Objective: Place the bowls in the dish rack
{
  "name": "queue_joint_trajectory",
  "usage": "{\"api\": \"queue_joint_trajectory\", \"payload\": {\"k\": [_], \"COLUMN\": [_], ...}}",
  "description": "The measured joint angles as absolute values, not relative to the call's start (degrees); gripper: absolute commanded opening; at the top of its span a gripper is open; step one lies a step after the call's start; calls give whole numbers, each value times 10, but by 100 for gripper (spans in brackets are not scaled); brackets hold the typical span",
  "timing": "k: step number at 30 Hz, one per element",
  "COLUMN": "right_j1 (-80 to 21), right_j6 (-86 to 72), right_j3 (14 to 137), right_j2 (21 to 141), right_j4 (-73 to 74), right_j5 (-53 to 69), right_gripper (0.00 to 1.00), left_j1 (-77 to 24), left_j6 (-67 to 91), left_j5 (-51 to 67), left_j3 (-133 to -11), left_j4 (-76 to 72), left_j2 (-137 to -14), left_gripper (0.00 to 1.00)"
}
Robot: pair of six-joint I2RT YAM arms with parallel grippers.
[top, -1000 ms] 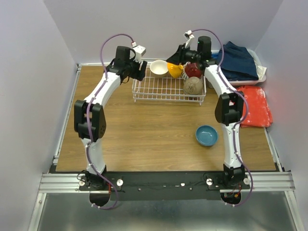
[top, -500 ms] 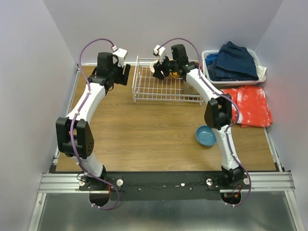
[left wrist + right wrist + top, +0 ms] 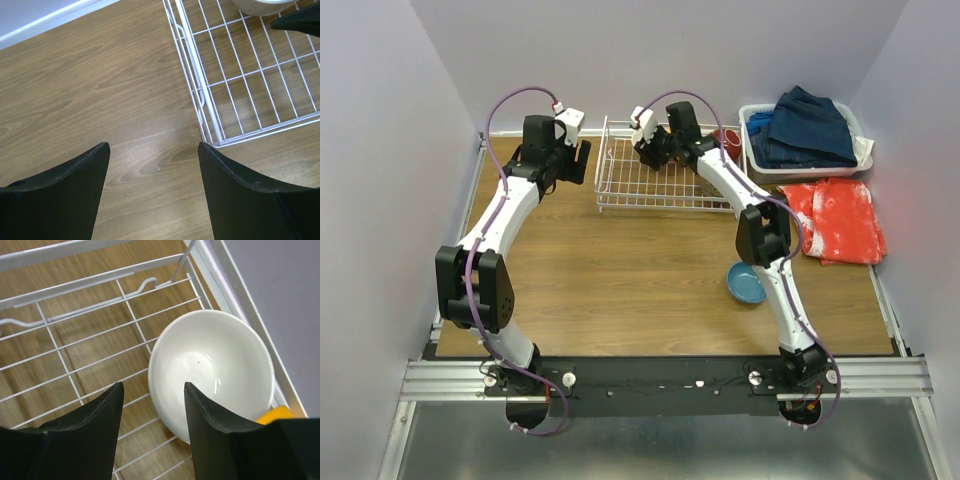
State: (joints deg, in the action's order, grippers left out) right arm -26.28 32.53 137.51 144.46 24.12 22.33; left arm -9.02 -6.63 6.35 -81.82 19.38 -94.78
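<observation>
The left gripper (image 3: 152,150) hung wide open and empty over bare table (image 3: 620,260), beside the left side of the 1 dish rack (image 3: 660,188). The right gripper (image 3: 153,387), fingers apart and holding nothing, hovered over 1 white bowl (image 3: 220,365) sitting against the rack's far side, with 1 orange bowl (image 3: 276,413) just beside it. 1 red bowl (image 3: 729,137) showed at the rack's far-right end. Most of the rack floor lay open. 1 blue bowl (image 3: 742,285) sat on open wood by the right arm, well apart from the rack. 1 basket (image 3: 800,172) and 1 red cloth (image 3: 840,220) lined the right edge.
</observation>
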Motion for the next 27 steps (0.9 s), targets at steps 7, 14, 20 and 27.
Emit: {"api": "queue_joint_trajectory", "payload": {"k": [7, 14, 20, 27], "right_j1": [-276, -278, -282, -283], "right_j6": [341, 346, 335, 244], "right_j3": [1379, 1388, 1388, 1388], "right_j2": [1460, 1461, 1461, 1458], "right_j4": [241, 241, 239, 220], "right_j5": [218, 221, 223, 275], "right_gripper": [20, 1, 1, 1], "left_j1": [-90, -90, -90, -90], "left_j6": [-66, -66, -66, -65], "left_j5": [63, 64, 64, 64], "left_j3": [-816, -816, -810, -808], "left_j4": [194, 194, 193, 193], "left_j2": [-947, -947, -947, -947], "left_gripper": [81, 81, 81, 81]}}
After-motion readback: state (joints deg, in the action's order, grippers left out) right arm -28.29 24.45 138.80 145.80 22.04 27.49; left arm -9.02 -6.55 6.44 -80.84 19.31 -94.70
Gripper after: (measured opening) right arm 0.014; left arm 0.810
